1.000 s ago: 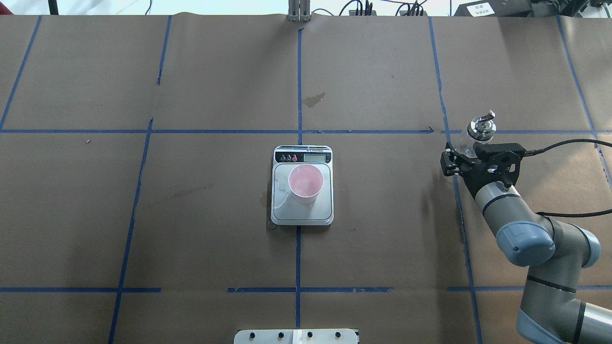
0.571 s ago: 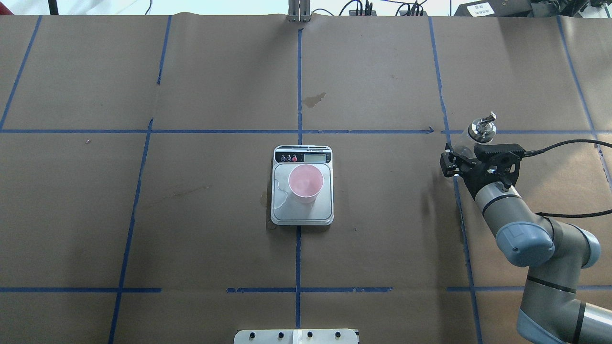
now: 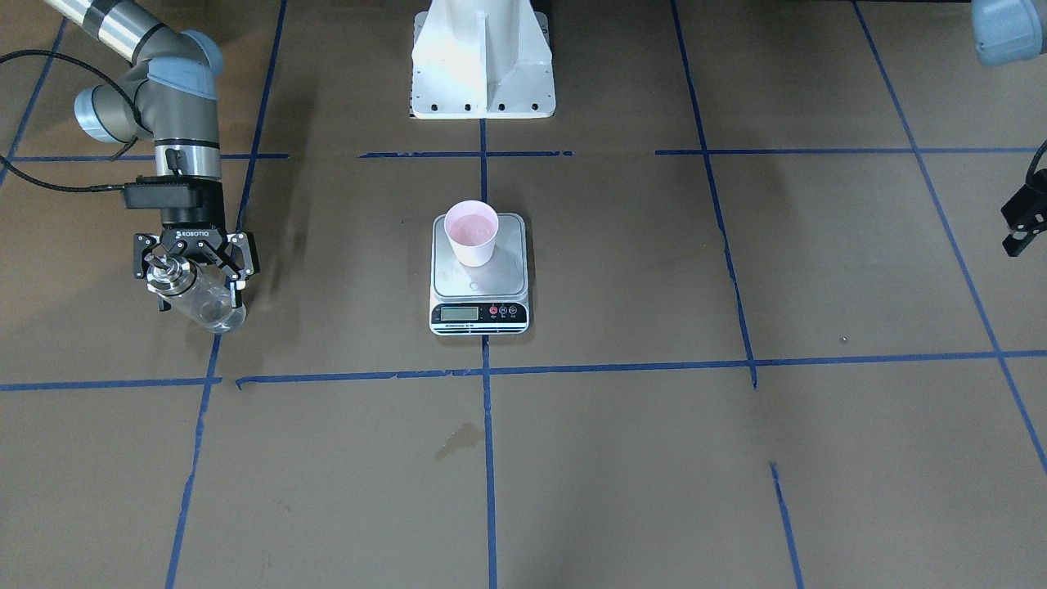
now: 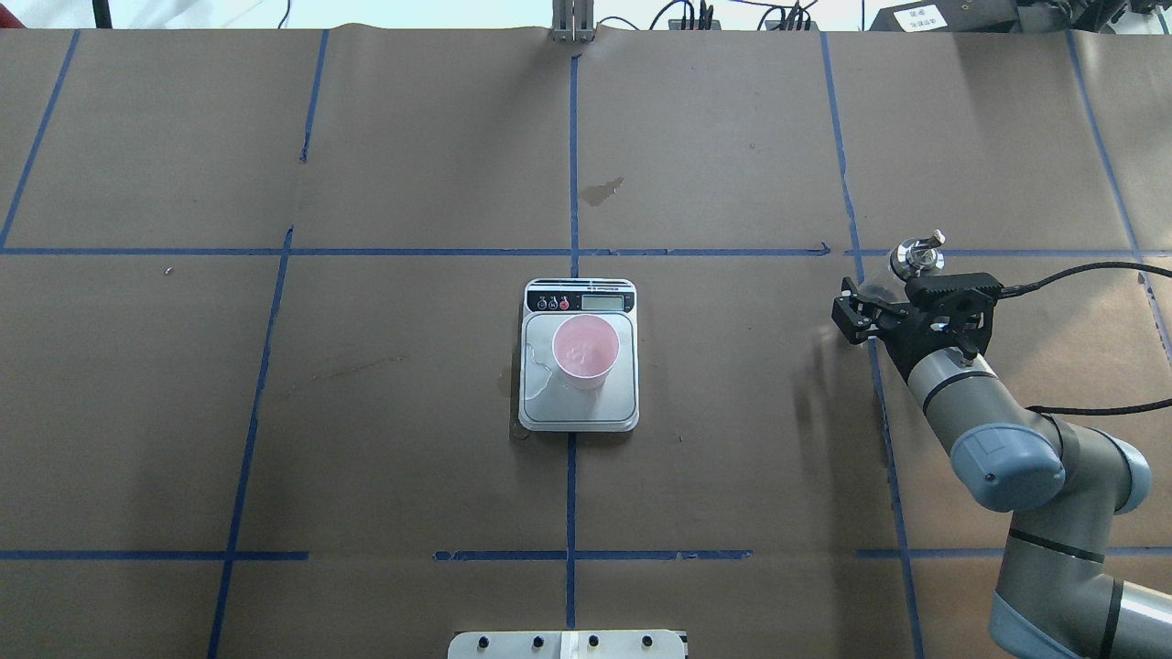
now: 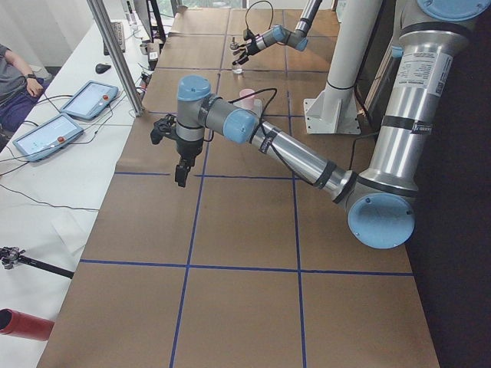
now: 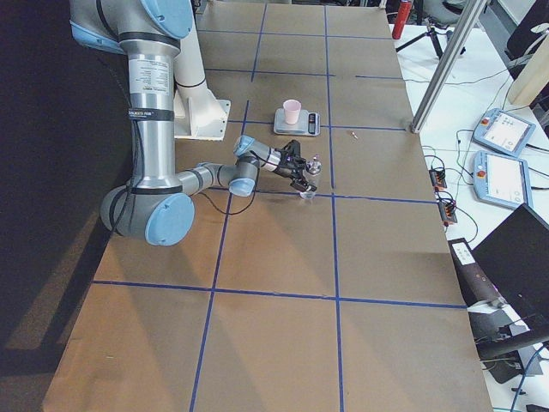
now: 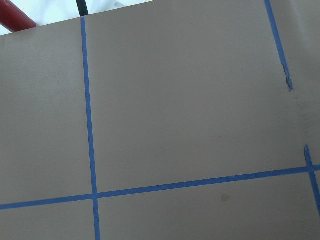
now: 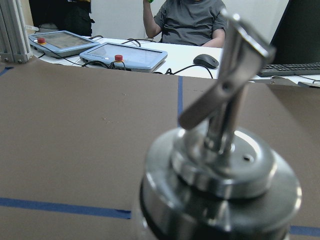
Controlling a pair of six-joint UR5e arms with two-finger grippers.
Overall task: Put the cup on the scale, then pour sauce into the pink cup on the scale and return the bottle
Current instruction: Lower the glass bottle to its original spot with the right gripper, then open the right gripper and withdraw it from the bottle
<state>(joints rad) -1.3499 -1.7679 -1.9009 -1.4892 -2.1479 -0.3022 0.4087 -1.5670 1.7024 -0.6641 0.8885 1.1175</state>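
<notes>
The pale pink cup (image 4: 586,348) stands upright on the steel plate of the scale (image 4: 577,409) at the table's middle; both also show in the front view, cup (image 3: 471,231) and scale (image 3: 479,282). My right gripper (image 4: 881,309) is open around the clear glass bottle (image 4: 917,256) far to the right of the scale, low over the brown paper. The bottle (image 3: 204,304) is upright, spout up. Its metal collar and spout (image 8: 220,150) fill the right wrist view. My left gripper (image 3: 1021,225) hangs at the table's left side, away from everything; I cannot tell its jaw state.
The white robot base (image 3: 481,65) stands on the near side of the scale. Blue tape lines cross the brown paper, with a small stain (image 4: 602,190) beyond the scale. Tablets (image 6: 506,133) and a seated person (image 8: 195,20) are past the table's far edge.
My right gripper has opened around the bottle. The cup and scale have not moved.
</notes>
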